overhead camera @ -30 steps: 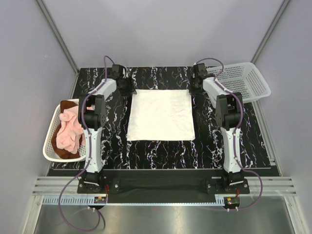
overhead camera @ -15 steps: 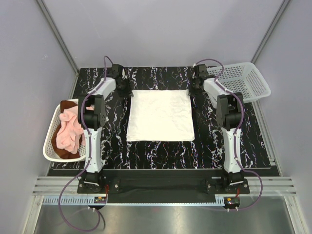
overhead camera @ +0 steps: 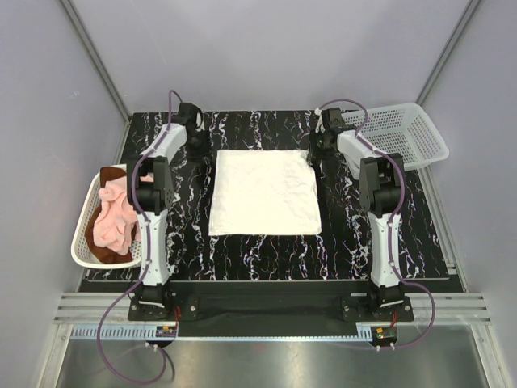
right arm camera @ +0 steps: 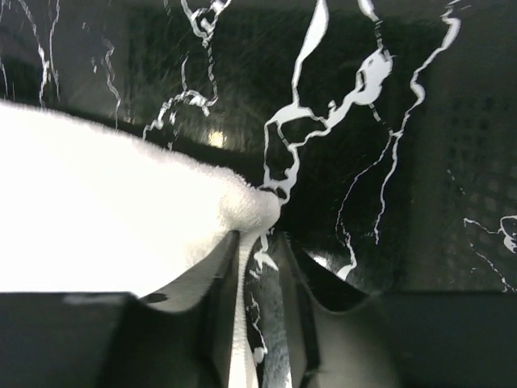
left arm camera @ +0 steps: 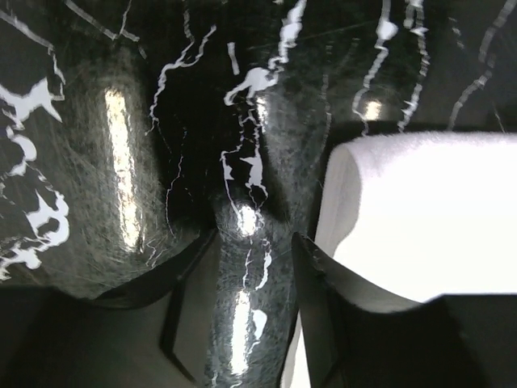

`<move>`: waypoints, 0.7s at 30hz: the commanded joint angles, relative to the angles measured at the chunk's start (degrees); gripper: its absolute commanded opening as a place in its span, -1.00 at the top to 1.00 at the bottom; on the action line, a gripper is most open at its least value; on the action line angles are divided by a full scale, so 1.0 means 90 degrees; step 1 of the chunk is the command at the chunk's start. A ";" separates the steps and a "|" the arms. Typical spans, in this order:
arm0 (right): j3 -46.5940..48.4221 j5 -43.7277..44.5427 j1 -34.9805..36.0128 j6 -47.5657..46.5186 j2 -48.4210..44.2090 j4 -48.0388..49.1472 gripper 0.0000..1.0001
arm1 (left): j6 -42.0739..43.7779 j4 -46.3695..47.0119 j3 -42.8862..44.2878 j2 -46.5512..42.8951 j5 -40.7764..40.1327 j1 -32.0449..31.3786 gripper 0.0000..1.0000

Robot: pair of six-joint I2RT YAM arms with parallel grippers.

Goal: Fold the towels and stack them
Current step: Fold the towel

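The white towel (overhead camera: 265, 192) is spread out flat in the middle of the table (overhead camera: 266, 250), a slightly skewed square with a few soft wrinkles. The pink towel (overhead camera: 113, 217) is all bunched up in the basket (overhead camera: 81, 242) at the left edge. It's piled on the brown towel (overhead camera: 101, 252), which only peeks out underneath.

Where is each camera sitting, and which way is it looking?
Top external: above and behind the arms, looking down on the table, white towel, left arm and right arm.
Left wrist: on the left arm, looking past its fingers at a towel corner.
Right wrist: same, its fingers by another corner.
Shared: the white towel.
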 commanded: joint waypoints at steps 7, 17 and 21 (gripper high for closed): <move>0.1379 0.0028 0.0037 -0.0578 -0.0140 -0.1323 0.31 | 0.0471 0.0368 0.0370 -0.0831 0.0914 0.0113 0.03; 0.0594 0.0804 0.0232 0.0582 -0.1212 -0.2137 0.37 | -0.0076 0.0434 -0.2059 -0.2979 0.0766 -0.0219 0.03; -0.0785 0.0265 0.0506 0.1170 -0.2072 -0.1670 0.66 | -0.0407 0.0904 -0.3729 -0.3780 0.1108 -0.0628 0.04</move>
